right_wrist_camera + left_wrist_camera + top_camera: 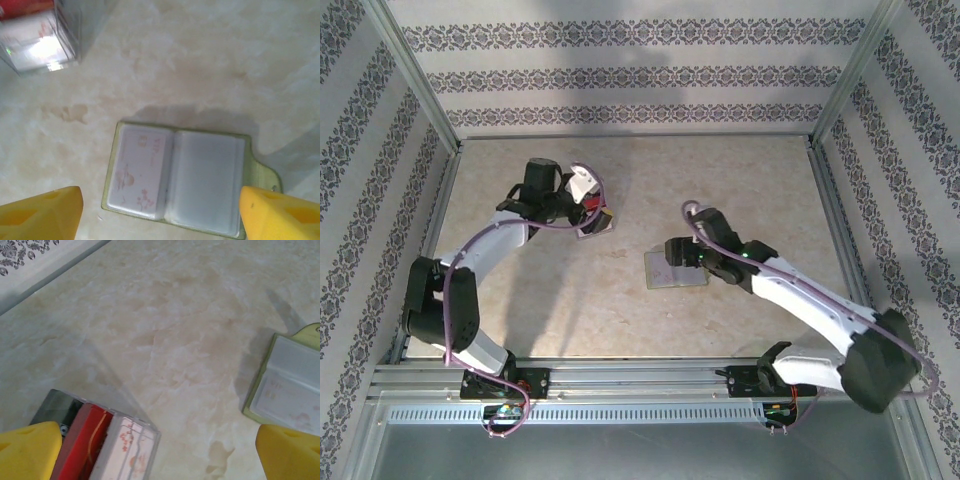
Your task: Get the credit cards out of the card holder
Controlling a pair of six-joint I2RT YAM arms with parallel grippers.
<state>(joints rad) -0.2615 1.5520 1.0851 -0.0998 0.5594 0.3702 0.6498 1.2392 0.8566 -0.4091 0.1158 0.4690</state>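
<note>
Our L fingers (27, 450) released, credit cards (100, 445) btwn them; R fingers (40, 212) spread, card holder (175, 177) flat btwn.

I'm looking down on the table (570, 310), a pale beige marbled top. Two things lie on it. Just off centre, toward 4 o'clock, the card holder (678, 268) lies opened flat with its two clear pockets facing up. One pocket shows a white card with pink print, and a yellow-green tab sticks out at one corner. Toward 10 o'clock from centre, apart from the holder, the credit cards (595, 222) sit in a small stack showing dark grey, red and white-pink, with a glossy clear edge. A faint brownish stain (65, 112) marks the bare top between them.
</note>
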